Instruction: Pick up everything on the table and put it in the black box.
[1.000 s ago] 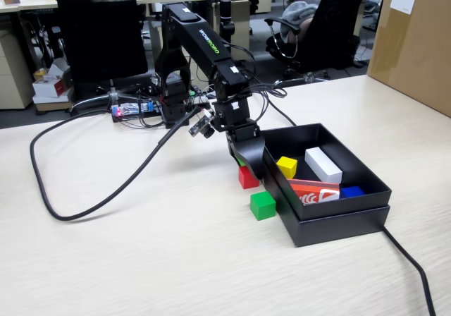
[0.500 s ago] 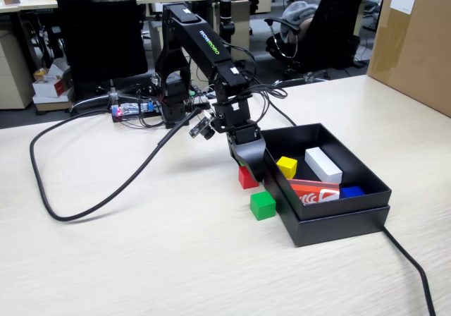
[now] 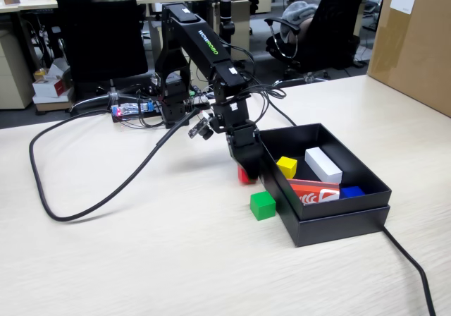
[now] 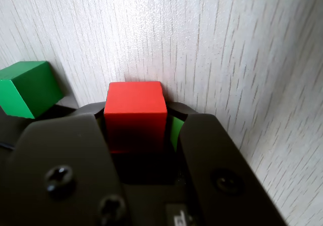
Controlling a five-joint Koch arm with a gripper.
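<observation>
Beige wood-grain table [image 3: 141, 259] carries everything. Taking the black box [image 3: 338, 221] as landmark and going near to far in the fixed view: the green cube [image 3: 262, 205] sits on the table just beside the box's near-left wall, apart from the gripper. A little farther along that same wall the red cube [image 3: 244, 175] rests on the table, mostly hidden by the black gripper [image 3: 248, 169], which is lowered over it. In the wrist view the red cube [image 4: 135, 116] stands between the two black jaws of the gripper [image 4: 139, 130], the jaws close on either side of it, so the claw is grasping the cube, which sits on the table [image 4: 227, 44]; the green cube [image 4: 28, 87] lies off to its left. Inside the box lie an orange-red card [image 3: 313, 190], a blue piece [image 3: 351, 191], the yellow cube [image 3: 286, 166] and a long white block [image 3: 323, 164]. Beyond the box stands a brown cardboard carton [image 3: 412, 41]
</observation>
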